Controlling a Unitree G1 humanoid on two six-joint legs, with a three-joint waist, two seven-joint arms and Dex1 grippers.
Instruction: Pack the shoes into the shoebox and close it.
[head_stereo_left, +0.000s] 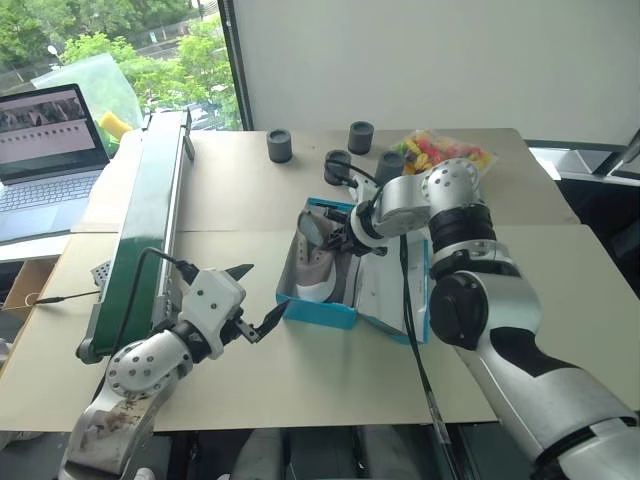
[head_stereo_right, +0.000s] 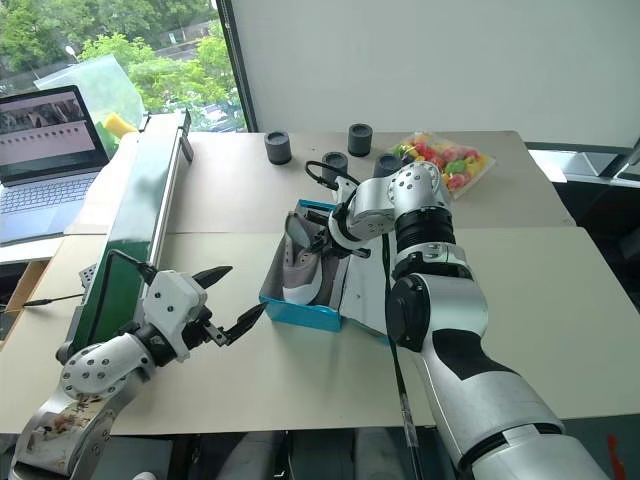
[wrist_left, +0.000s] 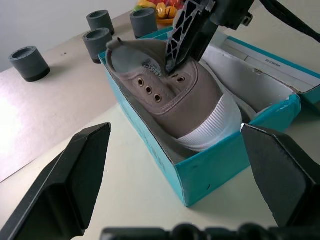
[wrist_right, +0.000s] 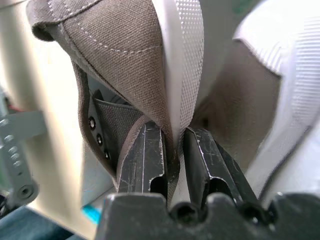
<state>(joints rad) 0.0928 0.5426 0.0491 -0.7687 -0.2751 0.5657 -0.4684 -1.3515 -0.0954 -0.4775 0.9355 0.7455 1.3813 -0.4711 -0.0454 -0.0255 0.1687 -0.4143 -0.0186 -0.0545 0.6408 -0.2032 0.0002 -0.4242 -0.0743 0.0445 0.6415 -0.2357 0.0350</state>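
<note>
Shoe (wrist_left: 175, 95) in R gripper (wrist_right: 172, 150), over shoebox (wrist_left: 210, 170)

wall (head_stereo_left: 420, 60): white | window (head_stereo_left: 110, 40): daylight, trees | table (head_stereo_left: 250, 190): beige

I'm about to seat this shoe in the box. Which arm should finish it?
Right. Its end effector is already shut on the shoe over the box; the left end effector hangs open beside it.

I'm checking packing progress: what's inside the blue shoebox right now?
Inside the shoebox, one grey-taupe shoe lies against the side wall, with a second one beside it, pinched at its upper by the right hand. White lining shows beside them. The shoes and arm hide the rest.
</note>
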